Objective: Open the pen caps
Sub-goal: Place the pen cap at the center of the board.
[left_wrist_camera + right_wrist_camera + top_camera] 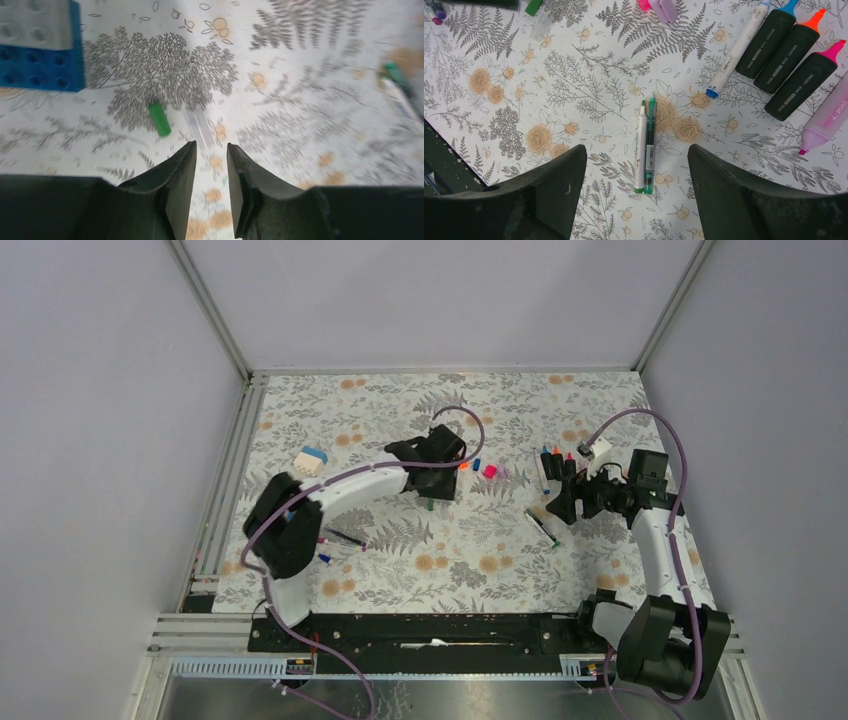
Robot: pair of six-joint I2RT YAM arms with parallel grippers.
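Note:
My left gripper (211,146) hovers over the floral table with its jaws a narrow gap apart and nothing between them. A green cap (160,119) and a clear cap (198,125) lie just ahead of its tips. In the top view the left gripper (428,495) is mid-table, with orange (465,465), blue (476,464) and pink (490,471) caps to its right. My right gripper (636,148) is wide open and empty above two thin green pens (650,145) lying side by side. Pink (644,5) and purple (665,9) caps lie at the top edge of the right wrist view.
Three uncapped black-bodied highlighters (796,50), a pink marker (829,117) and a white pen with a blue tip (736,50) lie to the right. A blue-and-grey block (37,45) sits at the far left. More pens (340,538) lie near the left arm.

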